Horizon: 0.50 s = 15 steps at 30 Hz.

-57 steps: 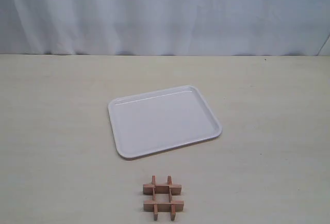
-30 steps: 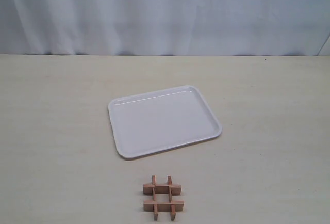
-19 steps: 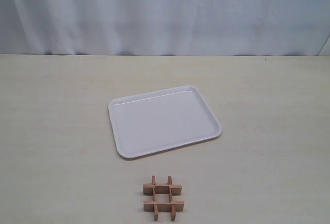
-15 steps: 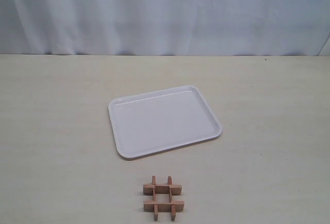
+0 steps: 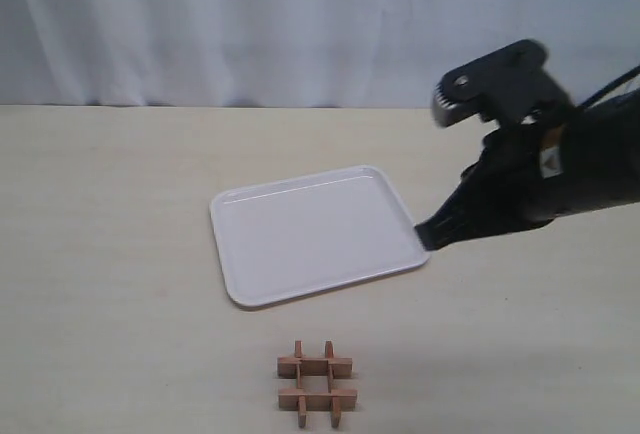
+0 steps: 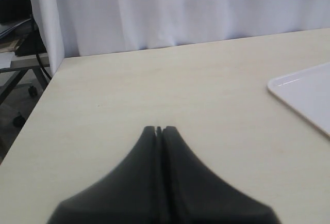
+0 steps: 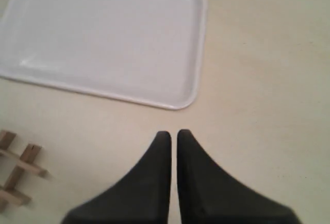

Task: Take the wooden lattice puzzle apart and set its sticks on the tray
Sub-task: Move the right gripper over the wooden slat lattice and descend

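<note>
The wooden lattice puzzle lies whole near the table's front edge, a small reddish-brown "#" of four interlocked sticks; the right wrist view catches part of it. Behind it the white tray holds nothing. My right gripper hovers at the tray's right front corner, well apart from the puzzle, fingers together with only a thin slit and nothing between them. The tray takes up the upper left of that view. My left gripper is shut and empty over bare table; it does not show in the exterior view.
A pale wooden table carries everything, with a white curtain behind it. In the left wrist view the table's side edge drops off beside the gripper, and a corner of the tray shows.
The right arm has come into the exterior view from the right and now hangs by the tray's right front corner. Puzzle and tray have not moved.
</note>
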### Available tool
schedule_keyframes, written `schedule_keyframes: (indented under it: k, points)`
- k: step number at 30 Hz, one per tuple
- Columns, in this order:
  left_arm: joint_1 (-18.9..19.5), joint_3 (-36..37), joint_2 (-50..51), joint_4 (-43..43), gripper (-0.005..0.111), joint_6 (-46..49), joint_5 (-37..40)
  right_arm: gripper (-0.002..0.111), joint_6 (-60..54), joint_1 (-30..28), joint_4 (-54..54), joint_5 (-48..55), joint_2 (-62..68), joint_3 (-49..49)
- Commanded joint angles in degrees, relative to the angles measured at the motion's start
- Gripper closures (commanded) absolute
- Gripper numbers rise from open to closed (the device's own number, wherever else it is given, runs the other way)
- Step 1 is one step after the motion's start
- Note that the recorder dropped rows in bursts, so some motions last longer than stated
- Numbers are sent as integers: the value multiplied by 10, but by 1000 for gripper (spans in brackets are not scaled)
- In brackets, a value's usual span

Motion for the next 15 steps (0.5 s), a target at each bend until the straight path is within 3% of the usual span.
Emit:
schedule_keyframes:
  k: [1, 9, 15]
  points:
    - [-4, 2, 0, -1, 107, -5, -8, 104, -105, 24, 43, 32, 65, -26]
    - [-4, 2, 0, -1, 107, -5, -8, 104, -461, 24, 218, 150, 147, -124]
    - [-4, 2, 0, -1, 107, -5, -8, 104, -605, 25, 260, 217, 216, -199]
